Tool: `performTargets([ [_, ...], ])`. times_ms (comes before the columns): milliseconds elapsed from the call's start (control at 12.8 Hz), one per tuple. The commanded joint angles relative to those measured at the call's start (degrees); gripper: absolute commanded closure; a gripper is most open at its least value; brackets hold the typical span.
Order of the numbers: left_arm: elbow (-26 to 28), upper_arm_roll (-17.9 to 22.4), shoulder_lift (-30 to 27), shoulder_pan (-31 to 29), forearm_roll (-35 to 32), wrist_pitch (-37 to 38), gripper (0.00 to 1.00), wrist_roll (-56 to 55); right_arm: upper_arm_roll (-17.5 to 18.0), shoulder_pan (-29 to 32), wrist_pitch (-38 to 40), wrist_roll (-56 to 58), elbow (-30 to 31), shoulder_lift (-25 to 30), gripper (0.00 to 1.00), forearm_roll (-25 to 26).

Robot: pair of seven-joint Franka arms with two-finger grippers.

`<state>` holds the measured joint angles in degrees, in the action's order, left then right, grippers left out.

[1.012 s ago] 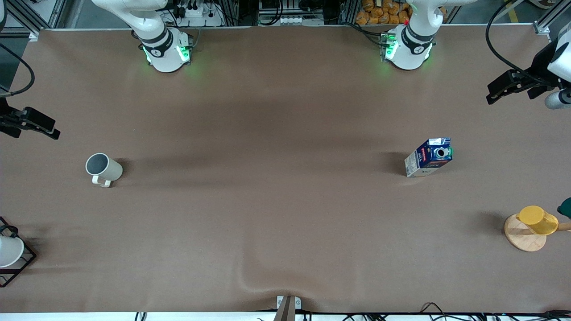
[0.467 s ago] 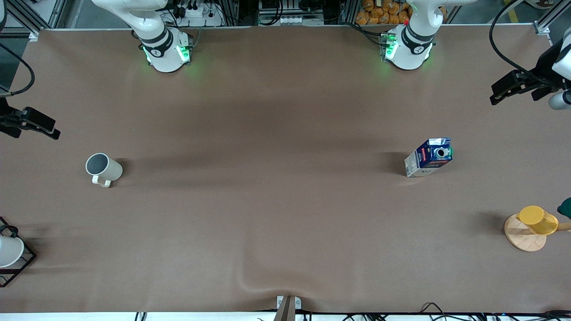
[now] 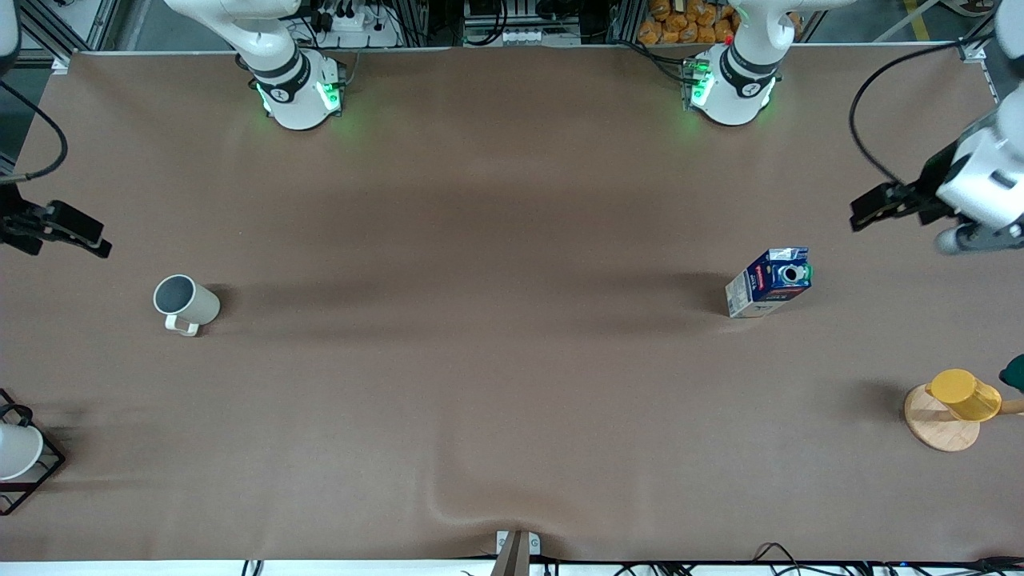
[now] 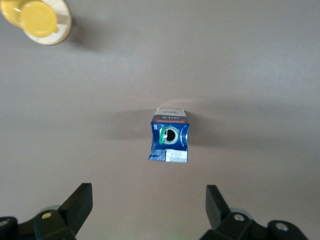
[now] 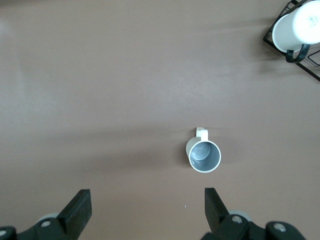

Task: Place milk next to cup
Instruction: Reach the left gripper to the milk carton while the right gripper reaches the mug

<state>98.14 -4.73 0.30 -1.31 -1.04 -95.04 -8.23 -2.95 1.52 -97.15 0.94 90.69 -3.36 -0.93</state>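
Observation:
The milk [image 3: 770, 282], a dark blue carton with a green-rimmed cap, stands upright on the brown table toward the left arm's end. It also shows in the left wrist view [image 4: 169, 141]. The cream-white cup [image 3: 184, 302] with a grey inside stands toward the right arm's end and shows in the right wrist view [image 5: 203, 155]. My left gripper [image 3: 880, 205] hangs high over the table's end beside the milk, open and empty [image 4: 148, 207]. My right gripper [image 3: 62, 230] hangs high over the table's other end near the cup, open and empty [image 5: 147, 207].
A yellow cup on a round wooden base [image 3: 956, 404] stands at the left arm's end, nearer the front camera than the milk [image 4: 37, 19]. A white cup in a black wire frame [image 3: 18, 452] stands at the right arm's end [image 5: 300, 25]. The table cover has a wrinkle [image 3: 456, 512].
My left gripper has swung in over the table toward the milk. My right gripper has shifted only slightly. The milk and the cup have not moved.

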Motion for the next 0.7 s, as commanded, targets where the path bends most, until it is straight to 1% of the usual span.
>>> performTargets([
  [0,5.2,-0.63,-0.57,0.08,0.52,-5.31,0.0,-0.64,-0.3,-0.29,-3.92,-0.15,4.84,0.81,0.0,0.58],
  [78,7.91,-0.63,-0.48,-0.01,0.52,-8.46,0.0,-2.91,-0.3,-0.2,-4.62,-0.15,6.94,0.9,0.0,0.58],
  [156,9.77,-0.71,-0.39,-0.01,0.26,-10.5,0.0,-4.15,-0.3,-0.2,-8.19,-0.06,10.35,0.72,0.0,0.67],
  [311,10.49,-1.24,1.09,0.25,0.25,-10.78,0.0,-5.38,-0.39,-0.11,-19.77,0.12,20.96,1.16,0.0,0.75],
  [389,11.19,-1.94,1.45,0.08,0.25,-10.95,0.0,-6.18,-0.56,-0.2,-24.1,0.12,25.11,1.51,0.0,1.1],
  [467,11.54,-2.12,1.98,0.08,0.08,-11.13,0.0,-6.27,-0.65,0.41,-26.23,0.12,28.11,1.43,0.0,2.15],
  [545,11.89,-2.3,2.42,0.34,-0.1,-11.13,0.0,-6.36,-0.57,2.94,-26.34,0.12,29.36,0.73,0.0,2.6],
  [623,12.42,-2.3,3.03,0.34,-0.19,-11.39,0.0,-6.36,-0.57,4.09,-27.64,0.12,31.28,-0.41,0.0,2.77],
])
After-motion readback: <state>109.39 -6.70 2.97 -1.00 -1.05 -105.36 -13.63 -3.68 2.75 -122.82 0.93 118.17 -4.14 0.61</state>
